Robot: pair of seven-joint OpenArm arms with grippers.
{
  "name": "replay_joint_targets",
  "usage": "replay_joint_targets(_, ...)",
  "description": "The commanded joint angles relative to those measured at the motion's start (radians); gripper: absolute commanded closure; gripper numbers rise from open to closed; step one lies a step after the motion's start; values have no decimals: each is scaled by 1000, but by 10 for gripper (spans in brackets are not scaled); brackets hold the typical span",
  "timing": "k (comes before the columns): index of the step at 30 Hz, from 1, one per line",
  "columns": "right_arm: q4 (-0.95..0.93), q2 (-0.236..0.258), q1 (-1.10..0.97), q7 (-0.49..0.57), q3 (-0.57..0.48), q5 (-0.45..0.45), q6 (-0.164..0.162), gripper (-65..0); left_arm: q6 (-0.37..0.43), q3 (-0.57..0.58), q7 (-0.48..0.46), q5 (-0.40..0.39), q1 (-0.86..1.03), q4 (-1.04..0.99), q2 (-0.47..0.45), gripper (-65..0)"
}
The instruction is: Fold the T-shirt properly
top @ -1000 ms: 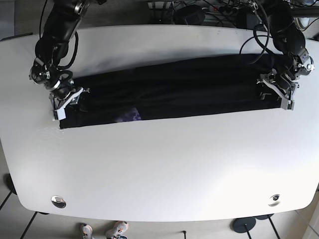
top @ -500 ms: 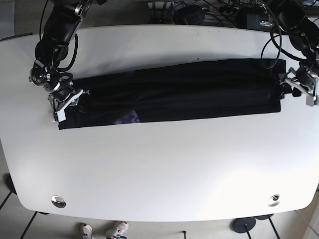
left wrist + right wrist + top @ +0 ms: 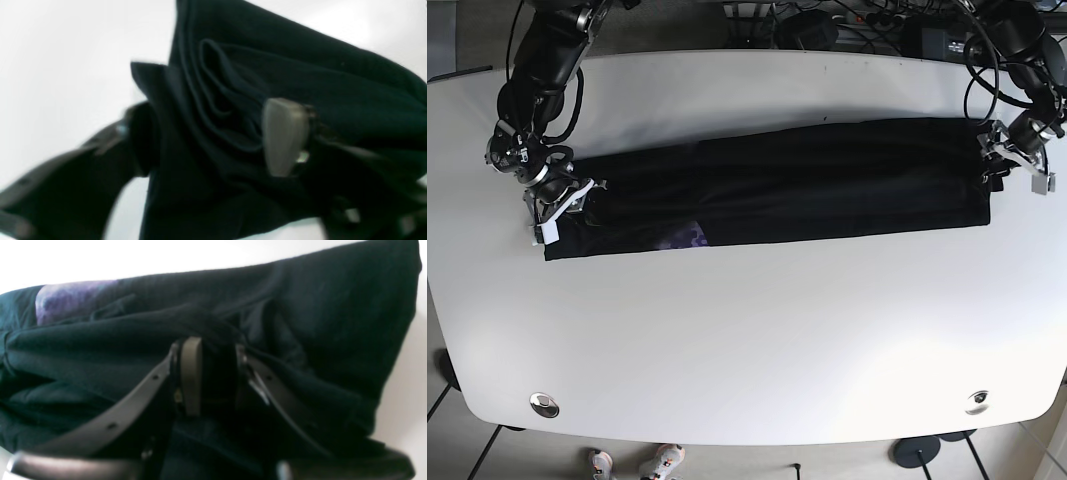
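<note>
The black T-shirt [image 3: 787, 185] lies stretched as a long narrow band across the white table [image 3: 747, 330], with a purple print [image 3: 689, 236] showing at its front edge. At the band's right end my left gripper [image 3: 1004, 160] is closing on bunched folds of the T-shirt [image 3: 233, 83], which fill the space between its fingers [image 3: 283, 136]. Over at the other end, my right gripper [image 3: 560, 206] is shut on the T-shirt [image 3: 300, 306]. The right wrist view has dark cloth between the pads [image 3: 190, 373], and the purple print [image 3: 66, 300] up to the left.
Cables and dark equipment [image 3: 827, 25] crowd the floor behind the table's far edge. Two round metal fittings [image 3: 544, 404] [image 3: 977, 401] sit near the front corners. A pair of shoes [image 3: 665, 462] shows below the front edge.
My left gripper has moved outward to the right without the shirt, then back to the shirt's right end, the band no longer than before. The right gripper has hardly moved.
</note>
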Motion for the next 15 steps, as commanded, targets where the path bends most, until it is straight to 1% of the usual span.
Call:
replay_joint_targets(1,4,12,0,-34,3,-36,-17,-132,5,35,45,30,1,4,-7,-165)
replay_joint_targets(2,4,12,0,-34,4,-36,-17,-132,5,46,45,30,1,6,-7,-85)
replay_joint_targets(3,4,12,0,-34,4,-36,-17,-132,5,53,45,30,1,7,-7,-42)
replay_joint_targets(5,4,12,0,-34,4,-35,-17,-130,5,53,45,30,3,64,-7,-42)
replay_joint_targets(7,4,12,0,-34,6,-35,-17,-130,5,52,47,30,18,196,-4,-42)
replay_joint_targets(9,4,12,0,-34,6,-33,-17,-130,5,58,47,32,66,322,22,-42)
replay_joint_targets(11,4,12,0,-34,6,-33,-17,-130,5,104,53,70,75,464,49,-42)
replay_joint_targets(14,4,12,0,-34,6,-33,-17,-130,5,231,53,162,81,639,58,-42)
replay_joint_targets(15,4,12,0,-34,6,-33,-17,-130,5,274,53,192,92,685,73,-42)
